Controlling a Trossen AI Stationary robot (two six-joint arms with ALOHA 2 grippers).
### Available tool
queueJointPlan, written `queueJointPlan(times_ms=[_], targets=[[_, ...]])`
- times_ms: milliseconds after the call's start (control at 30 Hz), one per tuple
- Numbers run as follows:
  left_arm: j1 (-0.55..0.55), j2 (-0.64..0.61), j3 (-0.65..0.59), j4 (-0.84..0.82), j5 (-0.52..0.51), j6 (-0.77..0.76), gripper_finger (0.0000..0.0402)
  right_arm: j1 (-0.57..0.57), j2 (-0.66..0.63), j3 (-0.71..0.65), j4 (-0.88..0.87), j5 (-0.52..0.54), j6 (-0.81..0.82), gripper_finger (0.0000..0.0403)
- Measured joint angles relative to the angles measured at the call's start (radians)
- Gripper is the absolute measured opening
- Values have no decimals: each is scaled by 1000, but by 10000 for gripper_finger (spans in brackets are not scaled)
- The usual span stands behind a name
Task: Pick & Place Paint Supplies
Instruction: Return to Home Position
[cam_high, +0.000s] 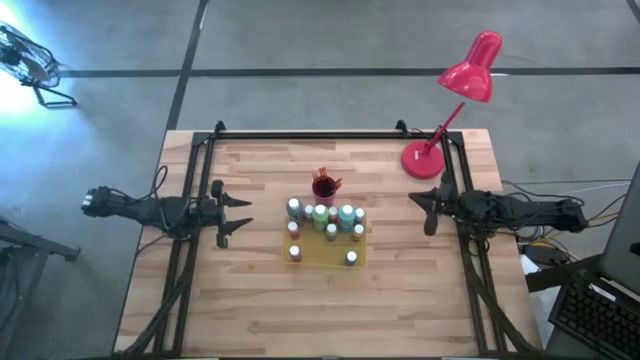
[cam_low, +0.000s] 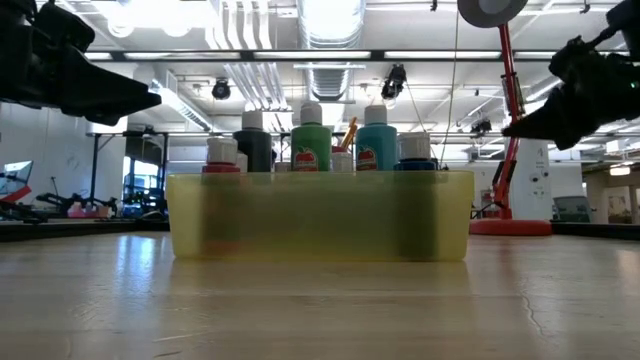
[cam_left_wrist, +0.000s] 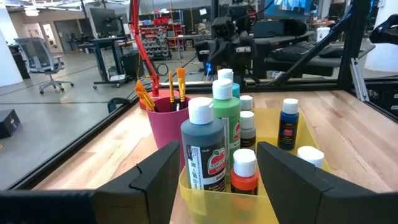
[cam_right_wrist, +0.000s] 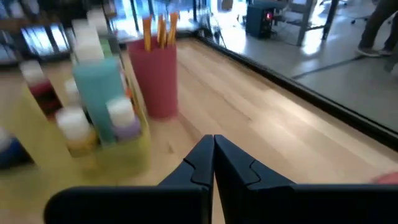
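Note:
Several white-capped paint bottles (cam_high: 322, 218) stand upright in a flat yellow tray (cam_high: 318, 258) at the table's middle. Just beyond it, a magenta cup (cam_high: 323, 188) holds orange-tipped brushes (cam_left_wrist: 175, 84). My left gripper (cam_high: 240, 214) hovers open at the table's left side, level, pointing at the tray with nothing between its fingers. My right gripper (cam_high: 424, 208) hovers shut at the right side, level, pointing toward the tray. In the left wrist view a dark green bottle (cam_left_wrist: 203, 149) stands nearest; in the right wrist view a light blue bottle (cam_right_wrist: 99, 93) stands near the cup (cam_right_wrist: 153, 78).
A red desk lamp (cam_high: 462, 92) stands on its round base (cam_high: 422, 160) at the table's far right corner, behind my right arm. Black frame rails (cam_high: 300, 135) run along the table's far, left and right edges. Bare wood lies near the front edge (cam_high: 320, 320).

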Motion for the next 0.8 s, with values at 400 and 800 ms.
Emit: queueJointPlan(times_ms=[400, 800], targets=[[0, 0, 0, 1, 0, 0, 218, 1, -44, 10, -97, 10, -174, 8], [0, 0, 0, 2, 0, 0, 218, 1, -42, 9, -97, 8, -179, 8]])
